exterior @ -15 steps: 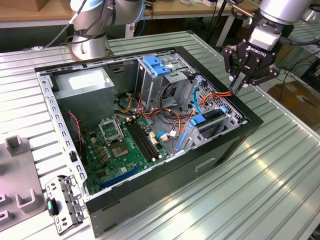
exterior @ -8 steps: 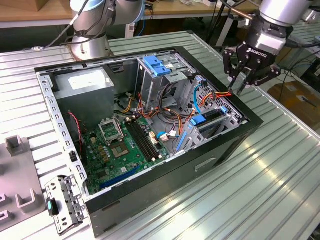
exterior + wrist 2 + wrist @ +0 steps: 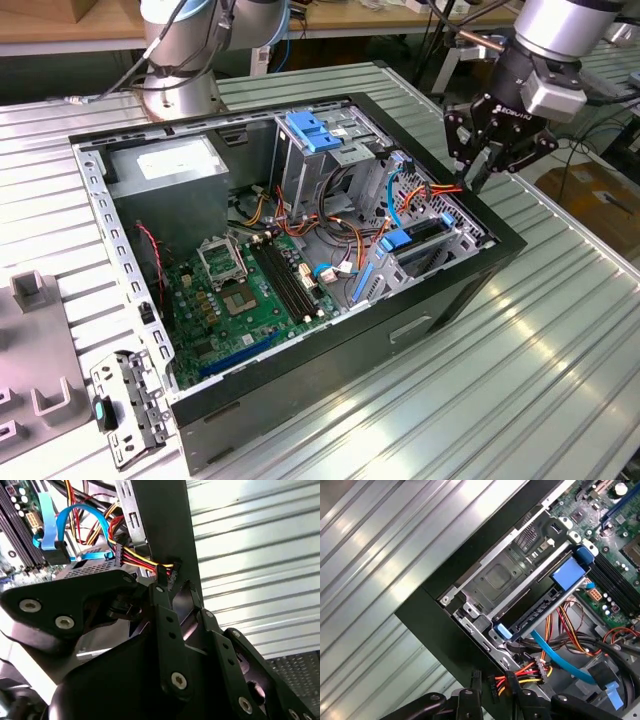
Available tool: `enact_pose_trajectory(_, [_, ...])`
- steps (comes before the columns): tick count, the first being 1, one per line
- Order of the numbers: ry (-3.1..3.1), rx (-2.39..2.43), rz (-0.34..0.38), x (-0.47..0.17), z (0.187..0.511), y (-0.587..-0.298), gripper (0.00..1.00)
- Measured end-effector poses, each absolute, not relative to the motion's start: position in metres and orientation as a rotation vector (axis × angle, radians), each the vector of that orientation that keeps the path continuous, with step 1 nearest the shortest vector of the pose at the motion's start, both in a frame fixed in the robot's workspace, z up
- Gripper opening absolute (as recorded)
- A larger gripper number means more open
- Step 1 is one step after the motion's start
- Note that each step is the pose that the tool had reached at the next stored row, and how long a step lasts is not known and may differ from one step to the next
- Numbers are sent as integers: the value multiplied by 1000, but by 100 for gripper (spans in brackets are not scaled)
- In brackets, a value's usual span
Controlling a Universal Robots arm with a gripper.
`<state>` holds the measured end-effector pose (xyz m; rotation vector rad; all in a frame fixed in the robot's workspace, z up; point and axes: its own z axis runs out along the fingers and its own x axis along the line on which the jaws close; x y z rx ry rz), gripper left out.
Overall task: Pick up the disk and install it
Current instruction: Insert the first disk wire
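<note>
The disk (image 3: pixel 420 233) sits inside the drive cage at the case's corner on the exterior view's right, and its blue rail end (image 3: pixel 567 572) faces the motherboard. My gripper (image 3: pixel 475 178) hovers over the case's rim just behind that cage. In both wrist views its two black fingers close on a small black power connector (image 3: pixel 167 575) with red, yellow and black wires (image 3: pixel 530 670). The wires run from the fingertips (image 3: pixel 475 682) back into the case. A light blue data cable (image 3: pixel 555 655) passes beside the disk.
The open computer case (image 3: pixel 350 350) lies on a ribbed metal table (image 3: pixel 560 340). Inside are the motherboard (image 3: pixel 250 290), a grey power-supply box (image 3: pixel 170 170) and an upper cage with a blue bracket (image 3: pixel 315 130). A second robot base (image 3: pixel 180 70) stands behind. Grey fixtures (image 3: pixel 40 400) lie on the exterior view's left.
</note>
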<state>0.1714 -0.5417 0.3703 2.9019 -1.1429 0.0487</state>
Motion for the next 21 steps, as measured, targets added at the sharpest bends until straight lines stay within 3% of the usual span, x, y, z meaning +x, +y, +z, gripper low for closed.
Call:
enact_pose_trajectory(4, [-1027,2946,52,172,368,-542,31])
enact_pose_trajectory(6, [-1025,2947,52,172,370,-542,18])
enact_pose_trajectory(7, [-1025,2947,52,172,375,-542,16])
enact_pose_trajectory(21, [-1253,2852,50,163,377,-542,16])
